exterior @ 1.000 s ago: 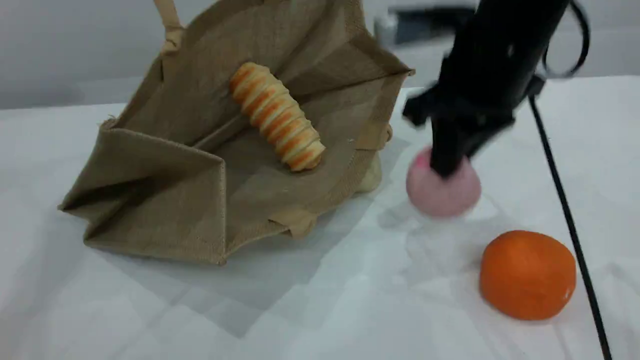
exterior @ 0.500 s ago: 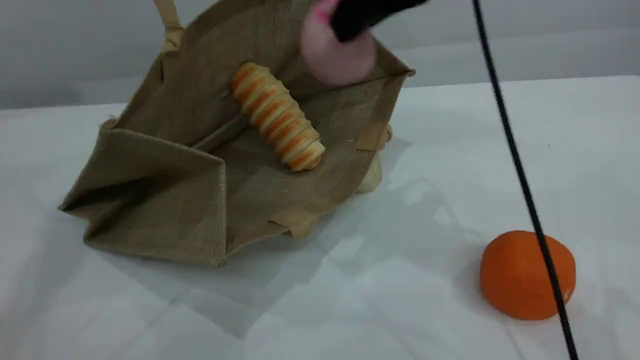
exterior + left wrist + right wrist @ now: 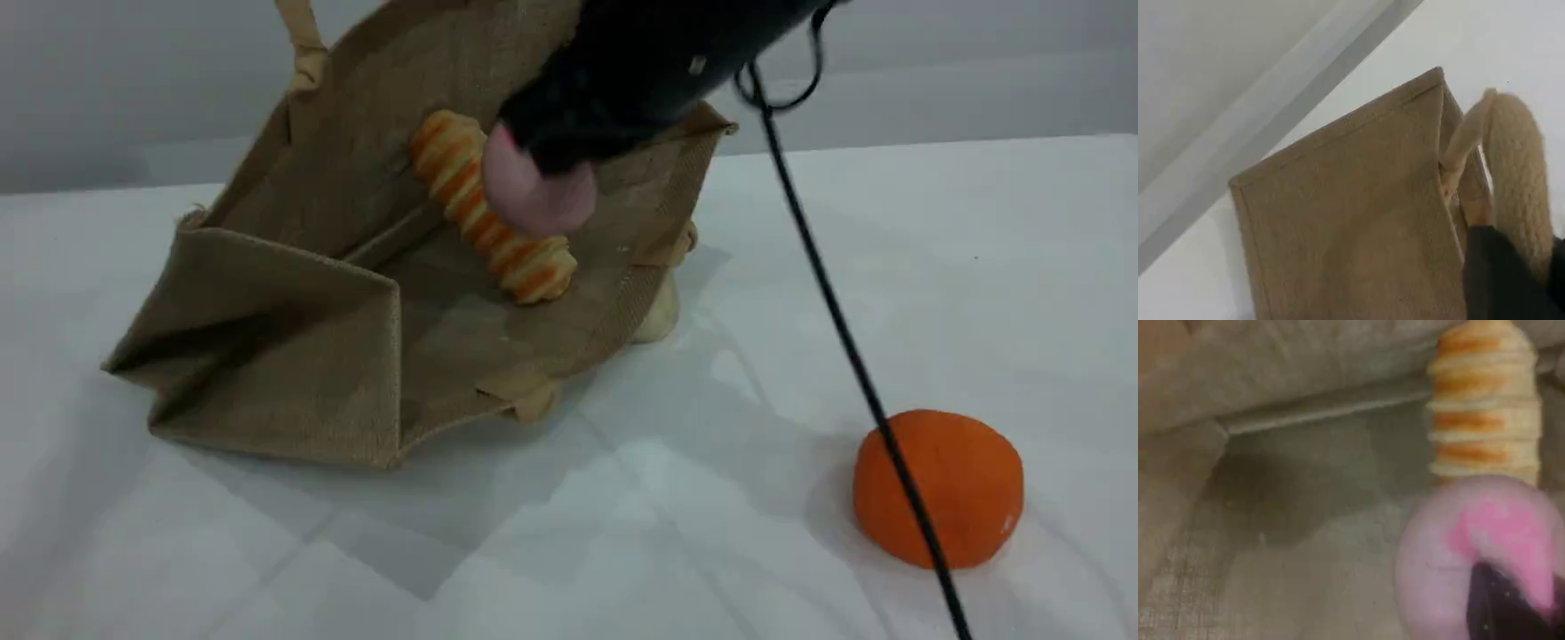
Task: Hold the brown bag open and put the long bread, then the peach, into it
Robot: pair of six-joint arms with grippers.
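The brown bag lies tipped on the table with its mouth facing the scene camera. One beige handle runs up out of the frame. The long bread rests inside on the bag's lower wall. My right gripper is shut on the pale pink peach and holds it inside the bag's mouth, just over the bread. From the right wrist, the peach sits in front of the bread. My left gripper is shut on the rope handle, beside the bag's outer wall.
A bright orange ball sits on the white table at the front right. A small pale lump is tucked against the bag's right edge. The right arm's black cable hangs across the table and passes in front of the ball.
My right gripper lifted the peach off the table right of the bag, swung it up and left over the bag's rim, then lowered it into the mouth. Bag and bread stayed put.
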